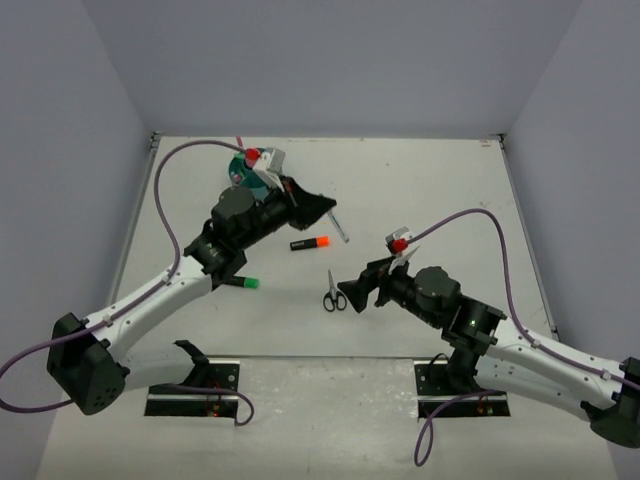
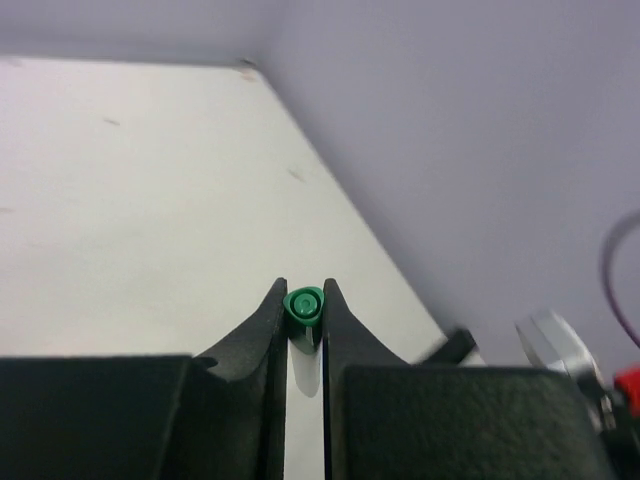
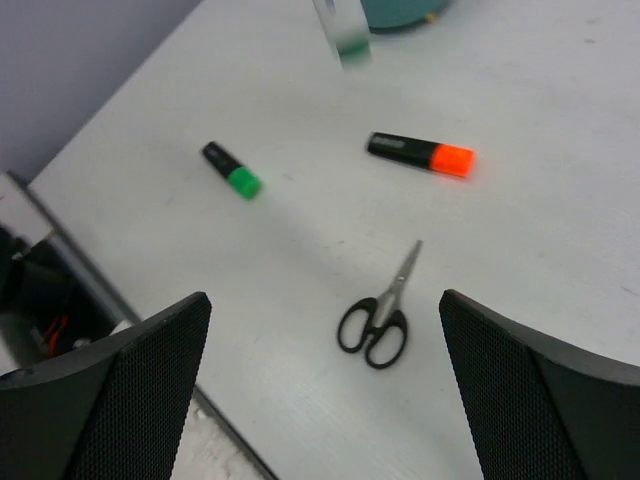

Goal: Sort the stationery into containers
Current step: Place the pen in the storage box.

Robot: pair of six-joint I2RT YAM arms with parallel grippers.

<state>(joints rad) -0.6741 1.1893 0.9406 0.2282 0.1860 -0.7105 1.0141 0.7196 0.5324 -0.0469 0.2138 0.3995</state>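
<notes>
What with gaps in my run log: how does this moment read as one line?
left end effector: shut on green-tipped pen | right end effector: open, near scissors | loose: orange highlighter, green highlighter

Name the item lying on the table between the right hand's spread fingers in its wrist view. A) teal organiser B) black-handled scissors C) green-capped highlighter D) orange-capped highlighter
B: the black-handled scissors lie between the fingers of the open right hand, while the orange-capped highlighter and green-capped highlighter lie farther away.
</notes>
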